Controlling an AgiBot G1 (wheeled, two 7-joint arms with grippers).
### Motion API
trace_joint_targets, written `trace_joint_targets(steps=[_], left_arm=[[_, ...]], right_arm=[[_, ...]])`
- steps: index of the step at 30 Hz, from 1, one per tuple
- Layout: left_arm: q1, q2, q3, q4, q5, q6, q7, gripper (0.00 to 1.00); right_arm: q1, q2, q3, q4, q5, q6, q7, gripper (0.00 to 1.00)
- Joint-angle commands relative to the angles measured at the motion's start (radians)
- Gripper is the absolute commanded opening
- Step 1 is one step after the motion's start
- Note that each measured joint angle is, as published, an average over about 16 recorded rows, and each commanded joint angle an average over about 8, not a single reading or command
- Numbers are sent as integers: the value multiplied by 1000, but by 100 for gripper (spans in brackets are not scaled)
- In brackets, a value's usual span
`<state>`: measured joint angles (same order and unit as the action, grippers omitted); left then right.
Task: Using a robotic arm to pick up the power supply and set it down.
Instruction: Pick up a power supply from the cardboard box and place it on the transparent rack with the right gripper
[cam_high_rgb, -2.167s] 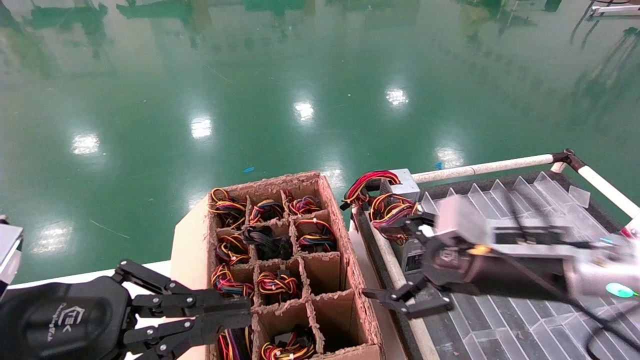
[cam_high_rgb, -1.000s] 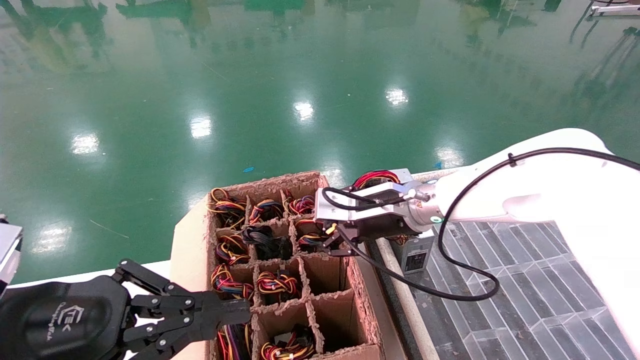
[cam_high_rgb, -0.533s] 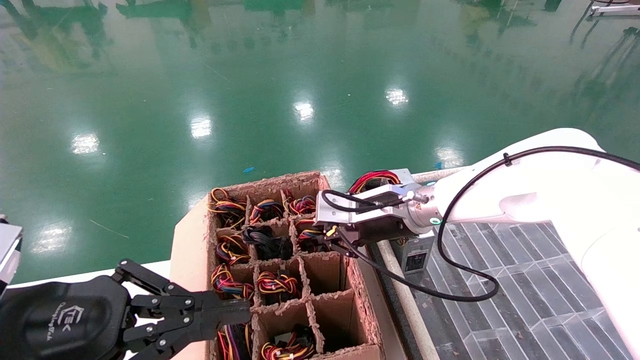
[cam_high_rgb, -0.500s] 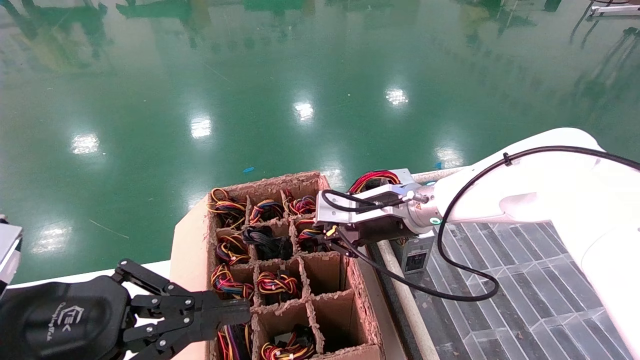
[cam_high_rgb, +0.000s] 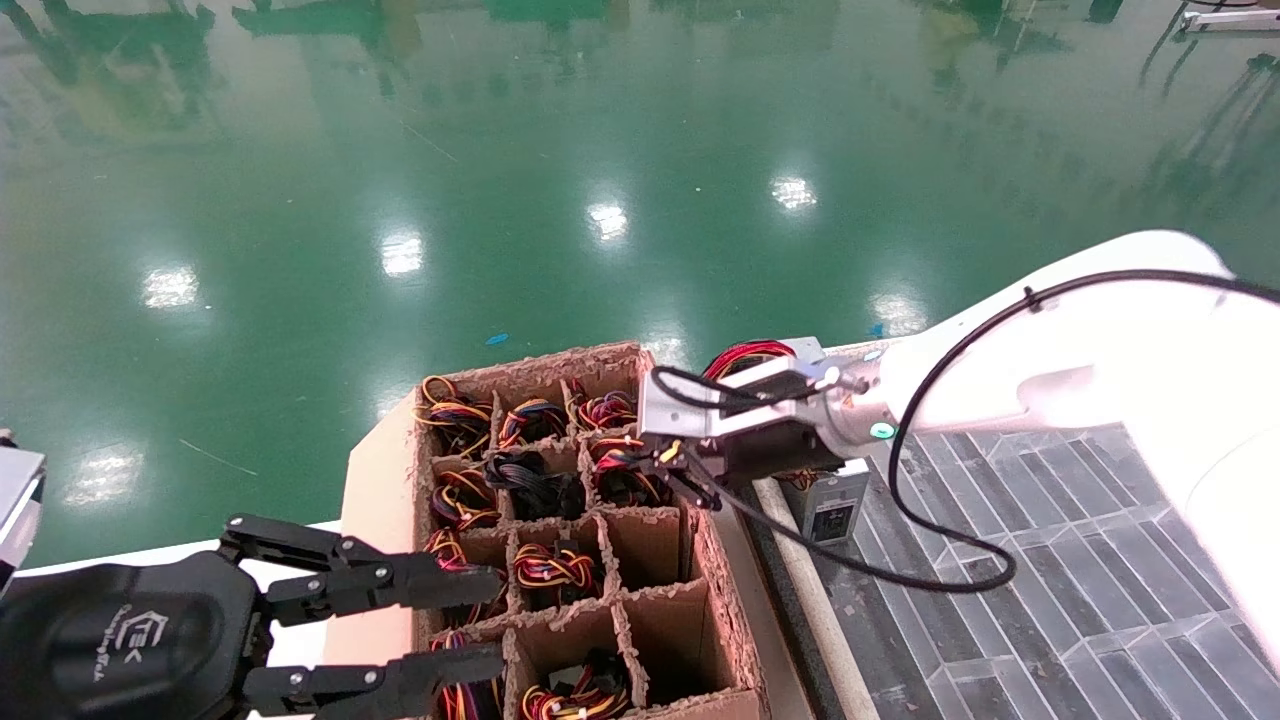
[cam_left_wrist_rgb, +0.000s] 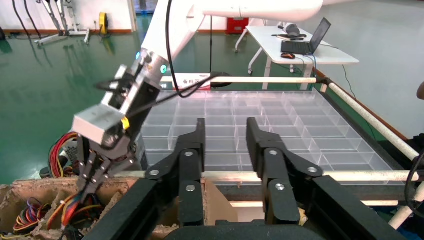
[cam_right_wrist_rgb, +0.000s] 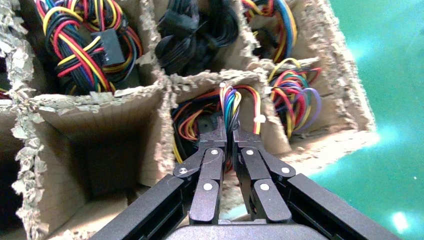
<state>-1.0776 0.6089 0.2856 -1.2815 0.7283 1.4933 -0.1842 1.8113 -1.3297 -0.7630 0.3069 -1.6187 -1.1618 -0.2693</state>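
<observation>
Right wrist view shows the right gripper (cam_right_wrist_rgb: 227, 132) pinched on the power supply (cam_right_wrist_rgb: 231, 107) wires, seemingly inside a cardboard box (cam_high_rgb: 690, 545) compartment at centre frame. Left gripper (cam_high_rgb: 440, 625) waits slightly open, lower left.

Power supply (cam_right_wrist_rgb: 227, 112) wire bundle upright in cardboard compartment, gripper-pinched.
</observation>
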Motion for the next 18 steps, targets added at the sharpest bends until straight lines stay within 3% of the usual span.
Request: trace_joint_targets(steps=[1, 10, 18], left_arm=[[0, 0, 0, 0, 0, 0, 0, 100], [0, 0, 1, 0, -1, 0, 0, 100], [0, -1, 1, 0, -1, -1, 1, 100]], right_arm=[[8, 3, 0, 0, 6, -8, 3, 0], [54, 77, 53, 75, 86, -74, 21, 0], [80, 186, 108, 266, 161, -128, 102, 0]])
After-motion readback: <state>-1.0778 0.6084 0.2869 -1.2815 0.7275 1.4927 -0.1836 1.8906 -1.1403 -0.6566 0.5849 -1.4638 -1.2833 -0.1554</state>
